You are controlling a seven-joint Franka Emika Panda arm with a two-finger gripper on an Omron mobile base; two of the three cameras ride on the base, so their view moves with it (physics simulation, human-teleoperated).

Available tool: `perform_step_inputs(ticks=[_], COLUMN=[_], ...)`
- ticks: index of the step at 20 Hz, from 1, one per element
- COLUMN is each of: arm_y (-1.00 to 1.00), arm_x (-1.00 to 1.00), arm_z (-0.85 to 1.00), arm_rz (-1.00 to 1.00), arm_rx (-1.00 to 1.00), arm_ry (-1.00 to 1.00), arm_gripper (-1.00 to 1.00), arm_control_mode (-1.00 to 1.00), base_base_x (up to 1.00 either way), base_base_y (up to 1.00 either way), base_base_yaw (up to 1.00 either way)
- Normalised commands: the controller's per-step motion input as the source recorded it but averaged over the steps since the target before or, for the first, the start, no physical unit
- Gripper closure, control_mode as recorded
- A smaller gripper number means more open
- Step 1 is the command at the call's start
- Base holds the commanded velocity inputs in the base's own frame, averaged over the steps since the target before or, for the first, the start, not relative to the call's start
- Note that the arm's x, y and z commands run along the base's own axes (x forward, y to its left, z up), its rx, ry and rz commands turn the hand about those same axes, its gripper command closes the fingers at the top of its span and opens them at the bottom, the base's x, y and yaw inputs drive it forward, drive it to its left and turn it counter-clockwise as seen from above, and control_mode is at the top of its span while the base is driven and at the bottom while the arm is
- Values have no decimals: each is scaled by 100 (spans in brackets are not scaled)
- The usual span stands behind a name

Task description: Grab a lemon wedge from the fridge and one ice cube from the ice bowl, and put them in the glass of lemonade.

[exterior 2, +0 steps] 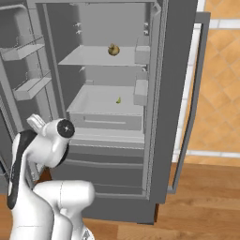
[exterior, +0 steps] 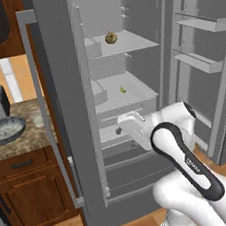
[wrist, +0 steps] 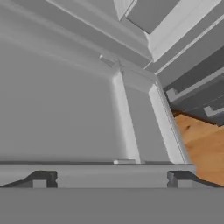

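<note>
The white arm (exterior: 183,151) stands nearest, its gripper (wrist: 111,178) spread wide and empty, facing the open fridge (exterior: 66,91). The lemon wedge (exterior: 123,89) lies on the middle shelf, further in. Far left, the ice bowl (exterior: 5,130) sits on the counter (exterior: 18,145), the glass of lemonade (exterior: 38,120) just to its right.

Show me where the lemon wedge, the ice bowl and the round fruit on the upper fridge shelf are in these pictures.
lemon wedge (exterior: 123,89): left base view, middle of the small yellow-green piece.
ice bowl (exterior: 19,128): left base view, right rim of the dark bowl.
round fruit (exterior 2: 113,49): right base view, centre of its olive body.
</note>
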Motion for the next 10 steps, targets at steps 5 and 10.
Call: perform_step_inputs(ticks=[5,10], arm_y=[-100,-65], arm_x=[-36,-42], arm_z=[3,-17], arm_rz=[0,0], arm_rx=[-48,-55], arm_ry=[-7,-11], arm_gripper=[-100,-100], arm_control_mode=[-100,-100], base_base_x=[0,0], base_base_y=[0,0], base_base_yaw=[0,0])
